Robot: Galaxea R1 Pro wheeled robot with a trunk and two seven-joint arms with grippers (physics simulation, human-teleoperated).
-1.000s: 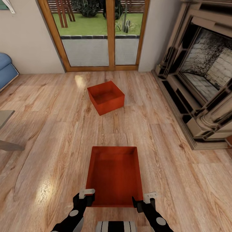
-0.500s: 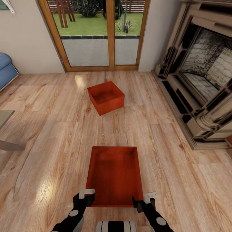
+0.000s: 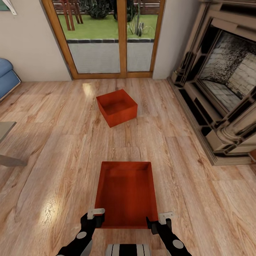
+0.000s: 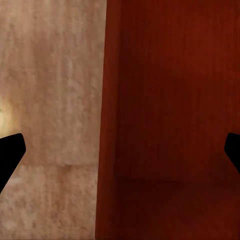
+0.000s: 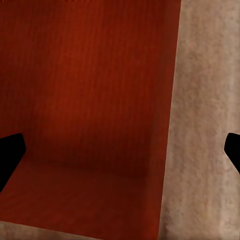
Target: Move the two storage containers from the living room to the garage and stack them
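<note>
head view high, looking down over near container (image 3: 126, 193), wrist views close above its corners

No readable text, label, brand, number or sign appears on anything in these views.
</note>
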